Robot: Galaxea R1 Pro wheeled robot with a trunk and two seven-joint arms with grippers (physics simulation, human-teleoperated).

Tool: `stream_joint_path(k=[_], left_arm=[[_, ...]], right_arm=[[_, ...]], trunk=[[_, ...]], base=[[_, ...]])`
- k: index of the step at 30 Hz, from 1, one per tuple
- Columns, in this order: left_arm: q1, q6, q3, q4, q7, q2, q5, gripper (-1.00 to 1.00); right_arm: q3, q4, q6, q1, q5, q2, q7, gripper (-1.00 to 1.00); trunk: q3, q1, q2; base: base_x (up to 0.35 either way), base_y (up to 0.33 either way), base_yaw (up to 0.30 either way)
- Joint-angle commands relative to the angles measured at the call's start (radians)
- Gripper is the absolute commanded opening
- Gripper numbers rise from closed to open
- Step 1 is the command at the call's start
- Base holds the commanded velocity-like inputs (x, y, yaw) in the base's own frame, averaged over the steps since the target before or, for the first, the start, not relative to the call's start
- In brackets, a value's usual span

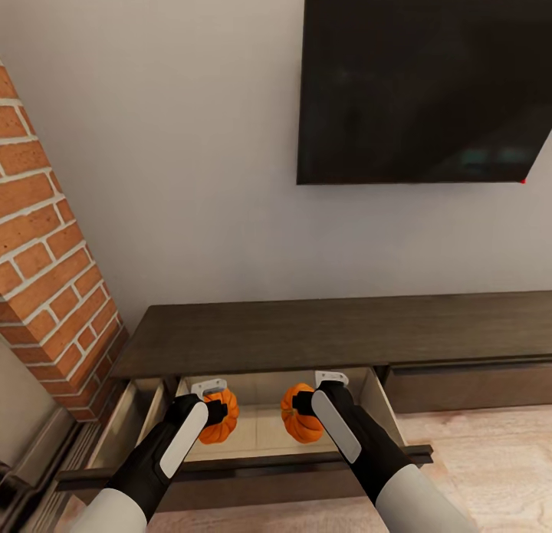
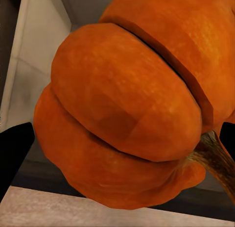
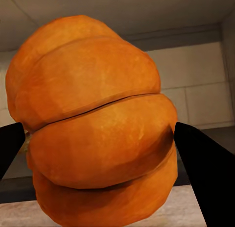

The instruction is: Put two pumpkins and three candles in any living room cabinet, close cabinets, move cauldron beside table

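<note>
A round, ribbed orange pumpkin (image 3: 98, 124) sits close before the camera, its segments split by dark grooves. The right gripper (image 3: 98, 148) clamps it, one black finger (image 3: 205, 178) pressed to each side. Behind it lies the pale light-wood inside of an open drawer (image 3: 196, 80), with a dark brown wooden edge and a strip of pale floor below.

My long dark brown cabinet (image 1: 337, 333) is standing against the wall on the light wood floor (image 1: 498, 456), one pale-lined drawer (image 1: 261, 429) hanging open, its top lying bare.
</note>
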State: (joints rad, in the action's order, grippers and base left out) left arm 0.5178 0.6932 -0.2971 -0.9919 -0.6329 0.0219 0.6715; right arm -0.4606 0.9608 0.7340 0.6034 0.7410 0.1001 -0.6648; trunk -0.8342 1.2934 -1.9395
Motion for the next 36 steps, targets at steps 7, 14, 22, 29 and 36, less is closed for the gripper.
stream_joint_path(k=[7, 14, 22, 29, 36], left_arm=[[0.001, 0.003, -0.002, -0.002, -0.012, 0.0, 0.009, -1.0], [0.001, 0.003, -0.002, -0.002, -0.013, 0.0, 0.007, -1.0], [0.001, 0.002, -0.002, -0.003, -0.013, 0.0, 0.008, -1.0], [0.001, 0.002, -0.002, -0.002, -0.013, 0.0, 0.008, -1.0], [0.001, 0.002, -0.003, -0.002, -0.013, 0.0, 0.008, -1.0]], right_arm=[[-0.002, 0.001, 0.001, 0.001, 0.009, 0.0, -0.01, -1.0], [-0.003, 0.001, 0.001, 0.001, 0.009, 0.0, -0.01, -1.0], [-0.003, 0.001, 0.001, 0.001, 0.009, 0.0, -0.01, -1.0], [-0.003, 0.0, 0.0, 0.001, 0.009, 0.0, -0.01, -1.0], [-0.003, -0.001, -0.005, 0.001, 0.007, 0.0, -0.009, -1.0]], trunk=[[-0.001, 0.0, 0.0], [-0.001, 0.0, 0.0], [-0.007, 0.008, -0.014], [-0.029, 0.034, -0.063], [-0.051, 0.061, -0.112]], base=[[0.092, 0.011, 0.0], [0.11, 0.003, 0.0], [0.035, 0.0, 0.0], [0.0, 0.0, 0.0], [0.0, 0.0, 0.0]])
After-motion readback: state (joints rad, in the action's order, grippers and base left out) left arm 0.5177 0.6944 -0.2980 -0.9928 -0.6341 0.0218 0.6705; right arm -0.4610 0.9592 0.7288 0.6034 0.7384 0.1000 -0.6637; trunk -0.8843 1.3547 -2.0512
